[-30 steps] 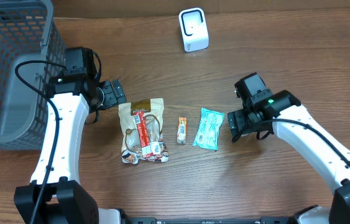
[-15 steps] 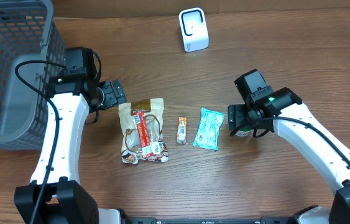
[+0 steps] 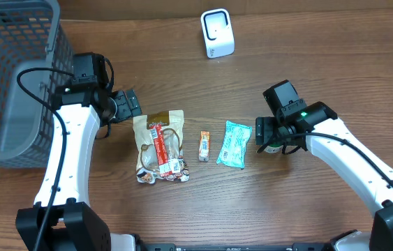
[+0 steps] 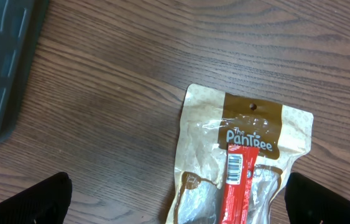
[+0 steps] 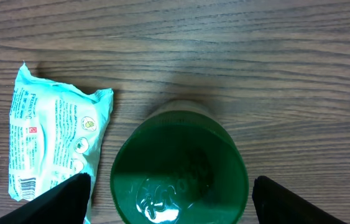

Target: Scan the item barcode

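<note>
Quick look at my feeds. The right gripper (image 5: 171,180) is parked over a round, dark green plastic cup (image 5: 179,165) standing on the wooden table (image 3: 322,63). The jaws are spread wide with the cup sitting between them. There's a sliver of table showing on the left side of the cup, but on the other side I can't tell whether the pad touches it.

Just left of the cup lies a mint-green crinkly plastic packet (image 5: 50,137) with a small barcode near its lower corner. Next along is a small orange sachet (image 3: 204,146), then a tan printed snack pouch (image 3: 172,132) with a red wrapped bar (image 4: 240,180) lying on top, barcode side up.

The left gripper (image 3: 135,106) hangs high over the table by the top left corner of that pouch, jaws as wide as they go, holding nothing. The white boxy barcode scanner (image 3: 217,33) stands at the far edge, well apart from both grippers. A grey mesh basket (image 3: 8,77) fills the far left corner.
</note>
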Tool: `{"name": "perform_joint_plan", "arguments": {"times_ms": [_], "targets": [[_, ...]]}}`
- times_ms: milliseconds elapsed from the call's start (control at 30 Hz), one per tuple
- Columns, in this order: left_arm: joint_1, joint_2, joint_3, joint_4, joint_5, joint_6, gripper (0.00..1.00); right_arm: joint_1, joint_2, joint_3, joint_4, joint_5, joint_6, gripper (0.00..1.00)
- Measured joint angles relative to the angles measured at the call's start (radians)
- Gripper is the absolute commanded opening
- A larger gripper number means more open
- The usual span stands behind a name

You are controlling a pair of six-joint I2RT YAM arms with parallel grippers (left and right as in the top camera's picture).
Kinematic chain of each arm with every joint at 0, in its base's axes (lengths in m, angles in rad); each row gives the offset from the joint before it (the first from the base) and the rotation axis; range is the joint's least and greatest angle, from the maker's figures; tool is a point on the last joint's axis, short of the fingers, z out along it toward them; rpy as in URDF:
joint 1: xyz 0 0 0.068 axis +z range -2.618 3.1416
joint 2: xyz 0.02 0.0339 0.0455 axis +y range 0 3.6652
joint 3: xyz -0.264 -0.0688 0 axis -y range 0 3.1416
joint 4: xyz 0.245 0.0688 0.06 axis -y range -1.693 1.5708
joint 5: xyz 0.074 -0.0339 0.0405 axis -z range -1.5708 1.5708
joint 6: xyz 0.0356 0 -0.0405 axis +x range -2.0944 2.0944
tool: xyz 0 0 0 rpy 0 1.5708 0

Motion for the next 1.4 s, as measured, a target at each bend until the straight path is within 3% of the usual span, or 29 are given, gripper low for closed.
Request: {"name": "perform_joint_plan", "arguments": {"times_ms": [500,833,1267,1400], "targets": [[0.000,0.000,0.000,0.000,0.000,0.000,1.00,0.000,0.056,0.000,-0.001,-0.004,0.000,0.84],[0.000,0.000,0.000,0.000,0.000,0.000,1.00,0.000,0.064,0.000,-0.006,0.003,-0.008,0.66],[0.000,0.000,0.000,0.000,0.000,0.000,1.00,0.000,0.063,0.000,-0.015,0.003,-0.209,0.68],[0.000,0.000,0.000,0.000,0.000,0.000,1.00,0.000,0.064,0.000,-0.022,0.018,-0.275,0.80]]}}
